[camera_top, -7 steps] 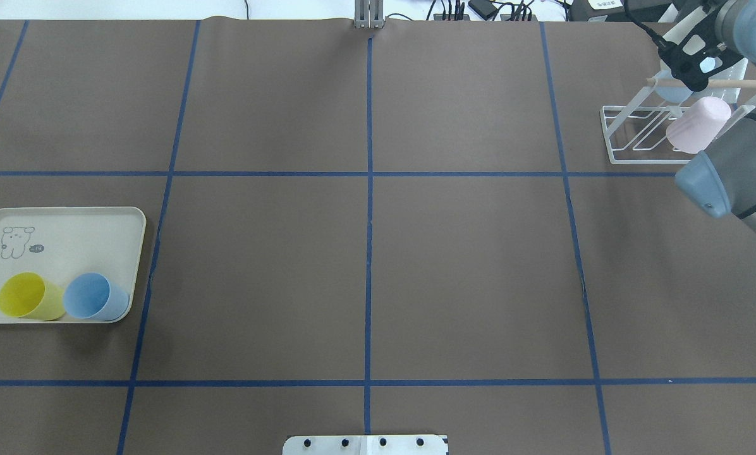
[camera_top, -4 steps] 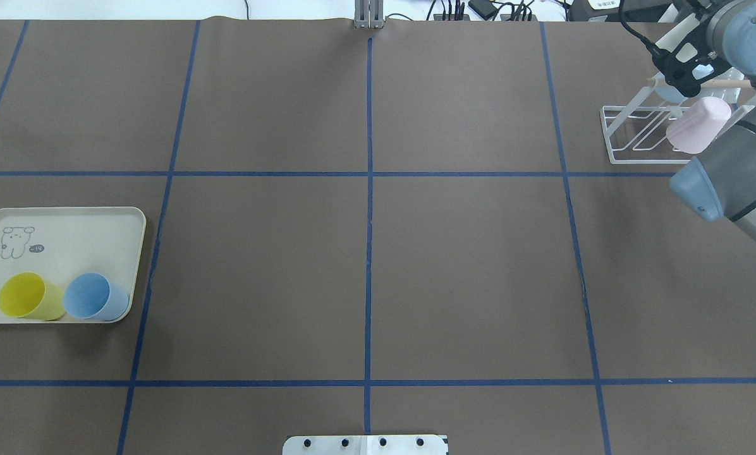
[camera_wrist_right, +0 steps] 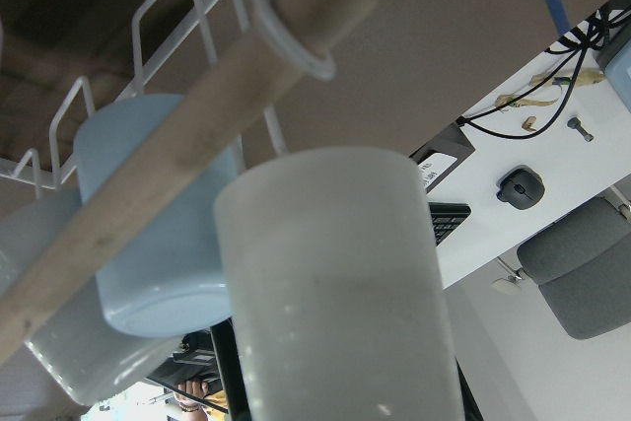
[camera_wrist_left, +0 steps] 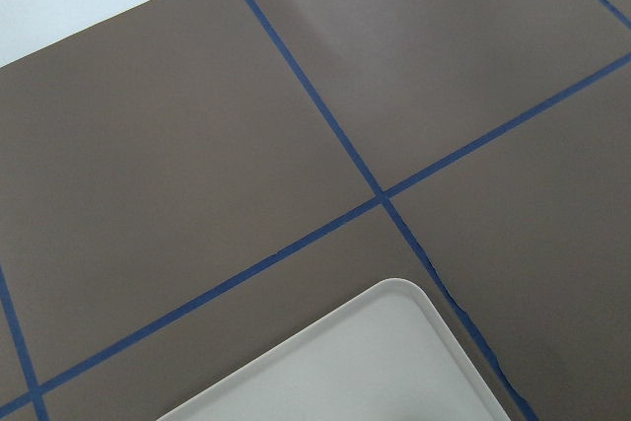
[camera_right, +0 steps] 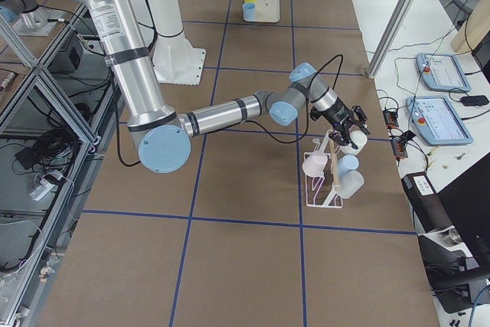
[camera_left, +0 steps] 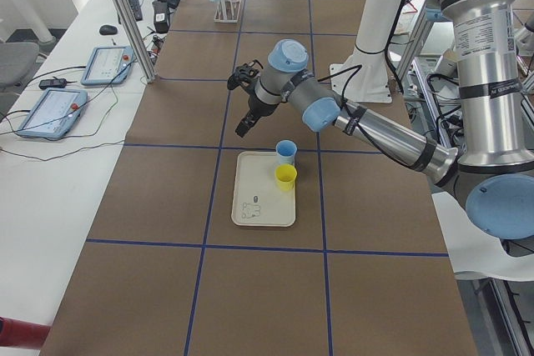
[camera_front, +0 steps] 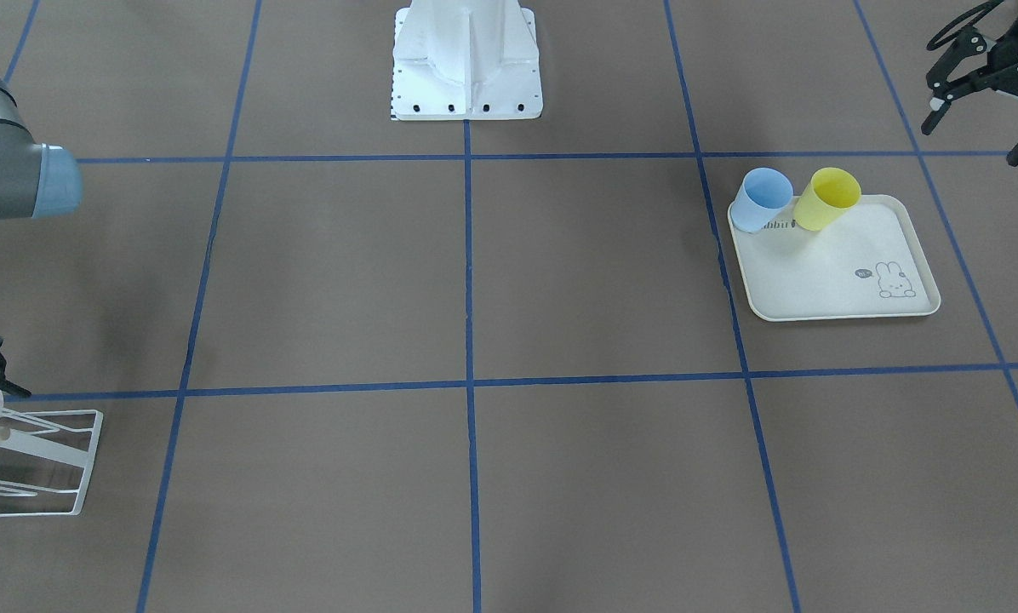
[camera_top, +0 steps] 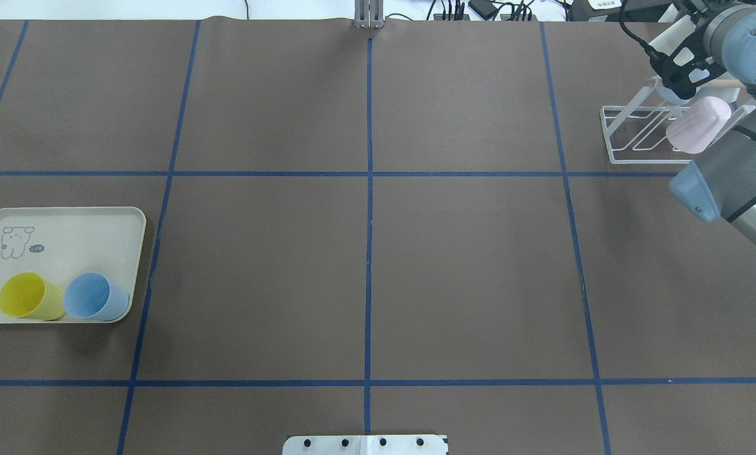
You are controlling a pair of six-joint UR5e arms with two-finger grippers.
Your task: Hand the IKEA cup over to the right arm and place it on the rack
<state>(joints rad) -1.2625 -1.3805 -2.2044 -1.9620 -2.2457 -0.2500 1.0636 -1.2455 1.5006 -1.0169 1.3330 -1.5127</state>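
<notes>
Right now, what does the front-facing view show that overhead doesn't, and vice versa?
Only front-facing: the left claw, open and empty, out past the tray's robot-side corner.
Only overhead: the whole of the pink cup sitting on the rack; the front-facing view catches just part of it.
Both: the rack, part of the right arm, and the cream tray with the yellow cup and blue cup side by side at one end.

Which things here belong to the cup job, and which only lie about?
Job: right gripper, whitish cup before it, rack.
Lying about: tray, yellow cup, blue cup, pink cup on rack.
</notes>
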